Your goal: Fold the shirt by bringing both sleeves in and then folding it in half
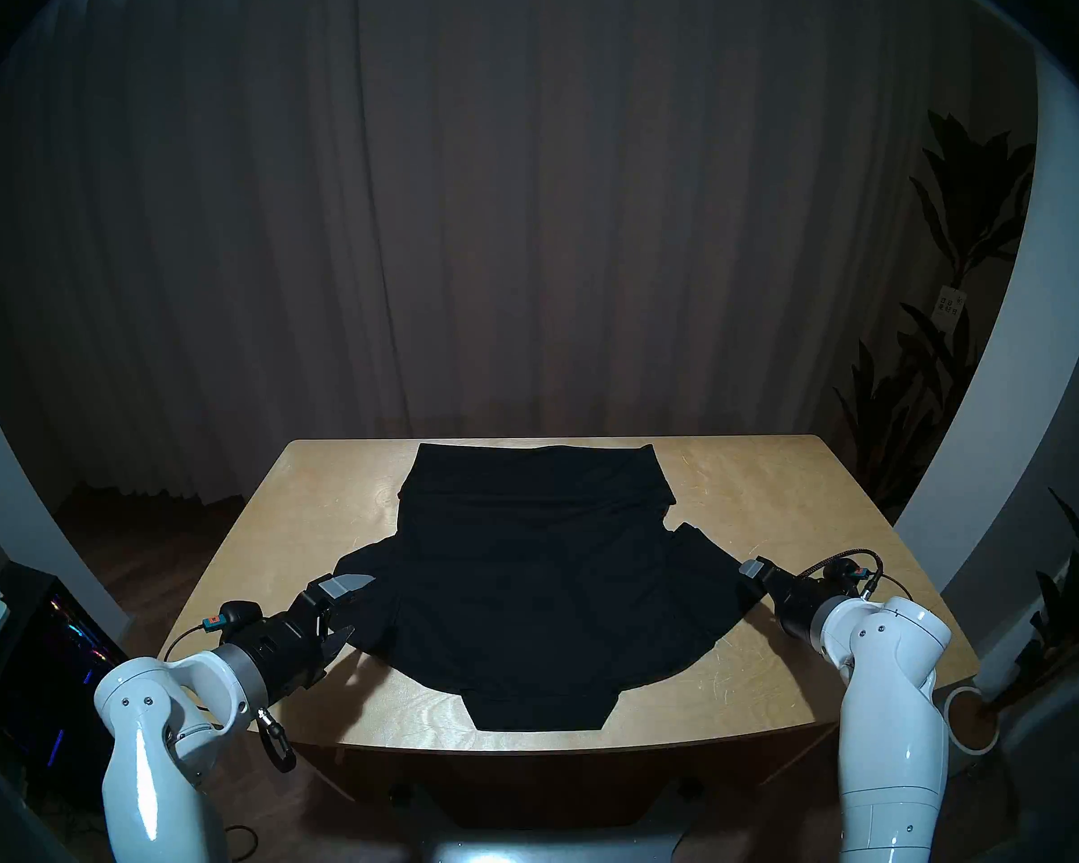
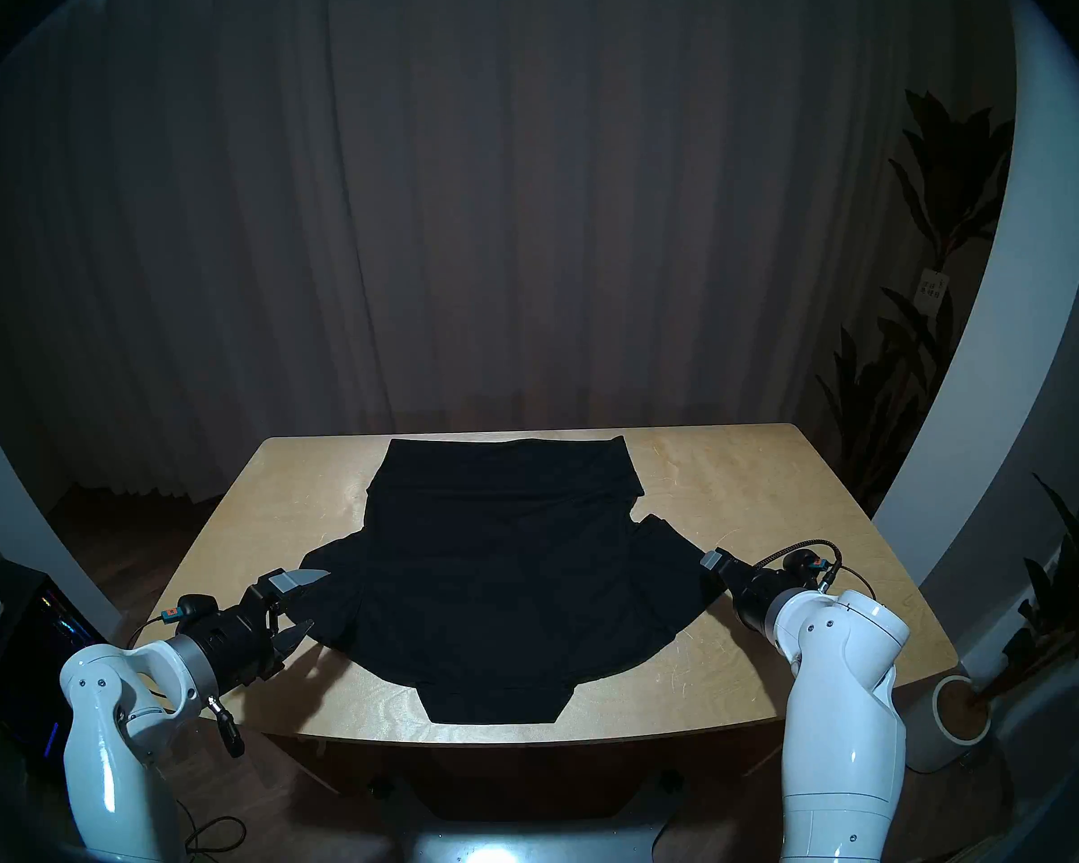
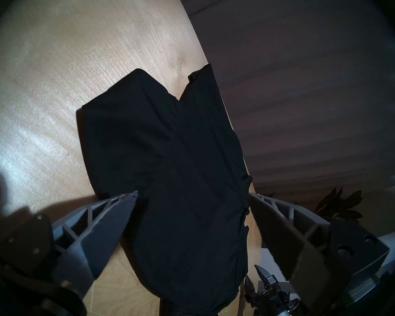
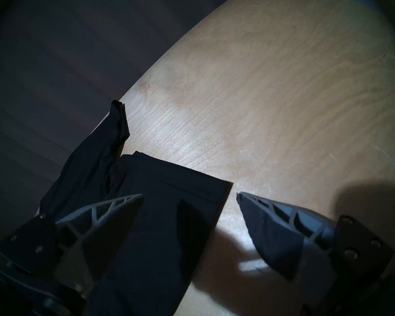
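1. Lying spread on the table point(image 1: 313, 500): the shirt point(image 1: 524, 569), sleeves out to both sides.
2. Hovering with jaws spread, holding nothing: left gripper point(image 1: 349, 606), right gripper point(image 4: 189, 199).
3. Risking pinching one fabric layer only, or dragging the whole shirt sideways.

Bare light wooden tabletop point(image 1: 742, 482) is left open at centre right and centre left of the head view. The middle is covered by the flat black fabric T-shirt point(image 1: 524, 581).
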You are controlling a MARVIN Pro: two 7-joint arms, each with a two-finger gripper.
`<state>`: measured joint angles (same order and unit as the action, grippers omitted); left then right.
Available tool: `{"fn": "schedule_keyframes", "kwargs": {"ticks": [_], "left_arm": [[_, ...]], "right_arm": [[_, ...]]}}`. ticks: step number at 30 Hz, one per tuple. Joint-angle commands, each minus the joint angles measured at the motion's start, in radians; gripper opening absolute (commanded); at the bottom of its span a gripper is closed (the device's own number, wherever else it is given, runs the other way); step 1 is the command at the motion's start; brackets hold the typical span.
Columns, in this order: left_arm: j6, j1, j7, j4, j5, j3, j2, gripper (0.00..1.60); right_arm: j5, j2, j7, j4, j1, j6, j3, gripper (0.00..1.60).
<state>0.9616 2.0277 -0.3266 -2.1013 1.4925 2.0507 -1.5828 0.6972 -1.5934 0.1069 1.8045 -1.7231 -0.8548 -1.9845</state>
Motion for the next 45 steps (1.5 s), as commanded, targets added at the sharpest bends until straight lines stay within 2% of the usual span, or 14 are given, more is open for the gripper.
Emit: {"fn": "schedule_keyframes", "kwargs": {"ticks": [1, 13, 16, 19, 20, 25, 28, 29, 30, 33, 35, 36, 40, 45], "left_arm": [[-0.008, 0.013, -0.01, -0.046, 0.002, 0.006, -0.015, 1.6], [-0.019, 0.021, -0.032, -0.066, 0.003, 0.016, -0.032, 1.6], [-0.021, 0.02, -0.033, -0.066, 0.002, 0.017, -0.032, 1.6], [-0.023, 0.018, -0.031, -0.065, 0.002, 0.019, -0.033, 1.6], [-0.023, 0.018, -0.031, -0.064, 0.001, 0.019, -0.033, 1.6], [-0.026, 0.018, -0.029, -0.06, 0.0, 0.02, -0.036, 1.6], [-0.029, 0.02, -0.028, -0.06, -0.001, 0.02, -0.039, 1.6], [-0.031, 0.022, -0.026, -0.06, -0.001, 0.02, -0.041, 1.6], [-0.032, 0.023, -0.024, -0.06, -0.002, 0.021, -0.041, 1.6], [-0.038, 0.029, -0.019, -0.063, -0.008, 0.021, -0.046, 1.6], [-0.043, 0.035, -0.015, -0.066, -0.012, 0.021, -0.05, 1.6], [-0.045, 0.037, -0.012, -0.067, -0.014, 0.021, -0.051, 1.6], [-0.057, 0.05, 0.007, -0.072, -0.028, 0.019, -0.059, 1.6], [-0.069, 0.065, 0.029, -0.078, -0.046, 0.019, -0.068, 1.6]], "right_arm": [[-0.017, -0.005, 0.03, -0.076, 0.043, -0.008, 0.031, 1.6], [-0.036, -0.01, 0.026, -0.132, 0.064, -0.012, 0.075, 1.6], [-0.04, -0.013, 0.026, -0.134, 0.065, -0.016, 0.083, 1.33], [-0.042, -0.01, 0.022, -0.128, 0.063, -0.024, 0.089, 1.35], [-0.043, -0.009, 0.021, -0.127, 0.061, -0.026, 0.09, 1.25], [-0.048, 0.006, 0.006, -0.123, 0.052, -0.037, 0.102, 1.1], [-0.052, 0.013, -0.003, -0.122, 0.046, -0.038, 0.111, 0.8], [-0.051, 0.015, -0.007, -0.12, 0.045, -0.041, 0.114, 0.8], [-0.052, 0.018, -0.01, -0.118, 0.043, -0.041, 0.117, 0.68], [-0.053, 0.022, -0.015, -0.113, 0.04, -0.041, 0.122, 0.55], [-0.052, 0.023, -0.02, -0.112, 0.04, -0.036, 0.123, 0.33], [-0.049, 0.022, -0.024, -0.111, 0.04, -0.032, 0.12, 0.01], [-0.032, 0.022, -0.054, -0.086, 0.032, -0.019, 0.111, 0.0], [-0.03, 0.032, -0.096, -0.044, 0.018, 0.0, 0.136, 0.0]]}}
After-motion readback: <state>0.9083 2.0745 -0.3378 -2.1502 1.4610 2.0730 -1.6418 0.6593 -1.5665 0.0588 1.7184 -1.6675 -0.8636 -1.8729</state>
